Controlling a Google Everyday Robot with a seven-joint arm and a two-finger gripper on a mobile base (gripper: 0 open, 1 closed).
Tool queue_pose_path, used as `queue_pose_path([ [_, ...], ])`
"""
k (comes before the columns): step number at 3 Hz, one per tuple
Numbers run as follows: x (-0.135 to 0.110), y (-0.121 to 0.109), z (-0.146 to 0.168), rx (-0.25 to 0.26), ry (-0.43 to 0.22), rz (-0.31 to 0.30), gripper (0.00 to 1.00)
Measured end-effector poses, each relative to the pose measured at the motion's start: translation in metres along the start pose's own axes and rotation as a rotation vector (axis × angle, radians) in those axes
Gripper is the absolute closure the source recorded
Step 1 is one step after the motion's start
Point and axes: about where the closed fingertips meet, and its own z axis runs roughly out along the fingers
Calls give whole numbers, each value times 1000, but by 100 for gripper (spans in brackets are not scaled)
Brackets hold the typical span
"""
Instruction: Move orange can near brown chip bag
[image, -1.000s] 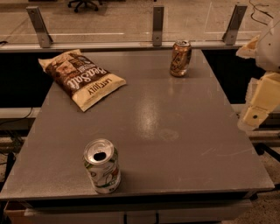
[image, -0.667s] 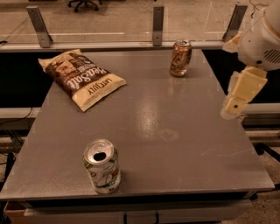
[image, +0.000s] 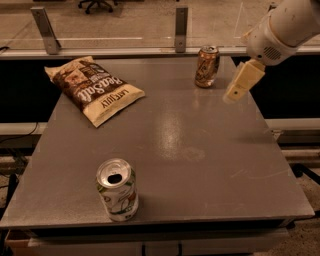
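Observation:
The orange can (image: 207, 66) stands upright at the far right of the grey table (image: 200, 150). The brown chip bag (image: 95, 89) lies flat at the far left, well apart from the can. My gripper (image: 236, 92) hangs from the white arm (image: 282, 27) at the upper right, above the table's right side, just right of the orange can and a little nearer to the camera. It holds nothing.
A white and green can (image: 117, 190) stands upright near the table's front edge, left of centre. A rail with metal posts (image: 181, 22) runs behind the table. The table's right edge is just below the gripper.
The arm has swung in from the right edge toward the left and up, bringing the gripper close to the orange can. The cans and bag have not moved.

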Motion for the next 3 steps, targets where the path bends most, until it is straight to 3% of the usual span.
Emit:
queue_pose_path([
  [1,1,-37,36,49,-89,106,0],
  [2,2,-68,71,62,-206,201,0],
  [3,-5,-85,102,24,-319,266,0],
])
